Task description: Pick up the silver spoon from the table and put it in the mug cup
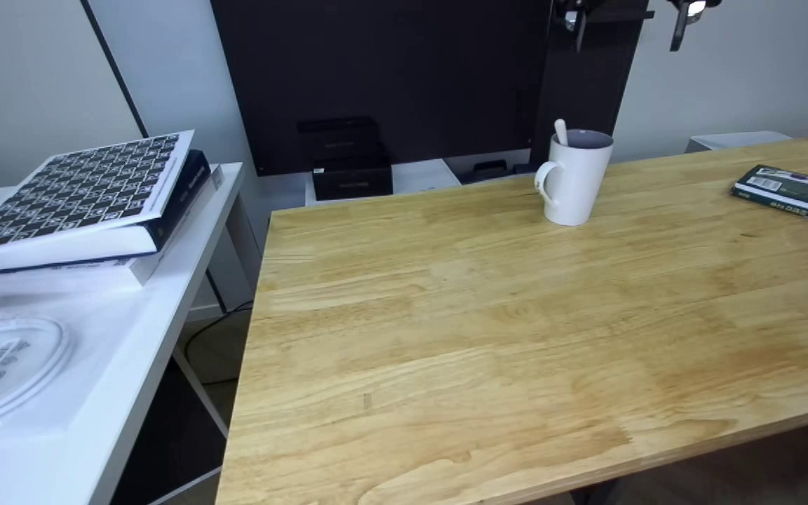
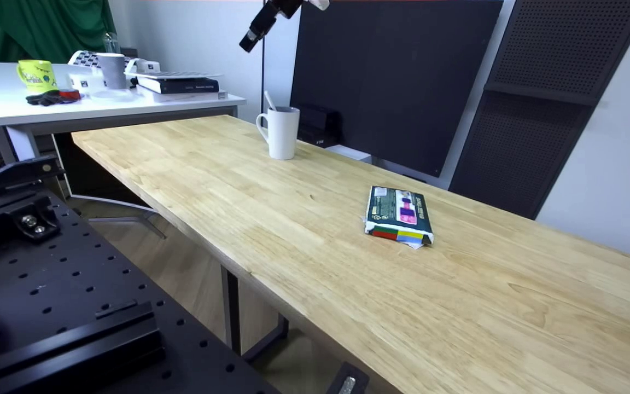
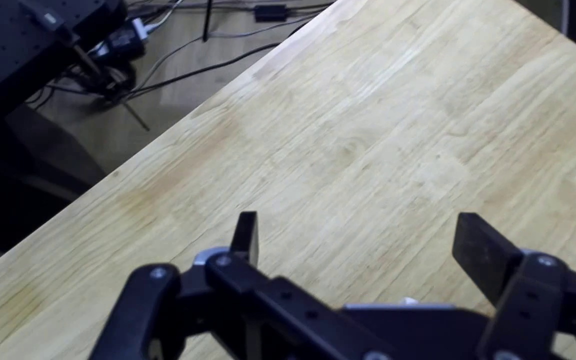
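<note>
I am holding the hand (image 3: 356, 225) spread wide, gripping nothing, higher than the mug (image 1: 576, 184). The spoon (image 1: 561, 132), lower end hidden, is apparently leaning inside the mug. Judging placement done; next move is calling for clear retreat.

spoon (image 1: 560, 132): in mug (image 1: 576, 186) | mug: on table (image 1: 481, 337), near its far edge | packet (image 2: 398, 210): on table, right of mug in both exterior views, well apart | books (image 1: 81, 189): on side table (image 1: 120, 326), left of table in an exterior view | pincer (image 3: 357, 220): above table

No lettering is legible, though a barcode (image 1: 764, 183) marks the dark green packet (image 1: 802, 195).
</note>
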Action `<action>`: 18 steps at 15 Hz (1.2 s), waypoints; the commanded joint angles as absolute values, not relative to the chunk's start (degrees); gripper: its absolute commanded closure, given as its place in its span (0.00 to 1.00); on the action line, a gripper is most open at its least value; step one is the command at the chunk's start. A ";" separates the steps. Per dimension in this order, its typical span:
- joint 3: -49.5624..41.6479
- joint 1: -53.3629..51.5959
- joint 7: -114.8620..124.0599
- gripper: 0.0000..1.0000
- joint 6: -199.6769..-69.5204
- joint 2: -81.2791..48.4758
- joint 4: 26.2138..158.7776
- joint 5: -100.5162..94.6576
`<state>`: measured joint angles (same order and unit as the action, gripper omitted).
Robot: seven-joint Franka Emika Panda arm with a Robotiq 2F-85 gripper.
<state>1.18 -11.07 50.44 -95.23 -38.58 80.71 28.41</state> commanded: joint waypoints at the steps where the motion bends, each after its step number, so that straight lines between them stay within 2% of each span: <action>1: 0.83 -12.45 50.24 0.00 -89.42 -35.49 80.32 17.91; 7: 0.90 -15.69 45.80 0.00 -81.93 -32.86 79.95 0.35; 10: 1.85 -16.21 37.53 0.00 -82.92 -32.00 80.59 -5.74; 18: 5.30 -13.38 12.10 0.00 -83.67 -33.08 78.38 -2.40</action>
<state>3.56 -15.19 19.65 -84.99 -32.77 80.27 -4.05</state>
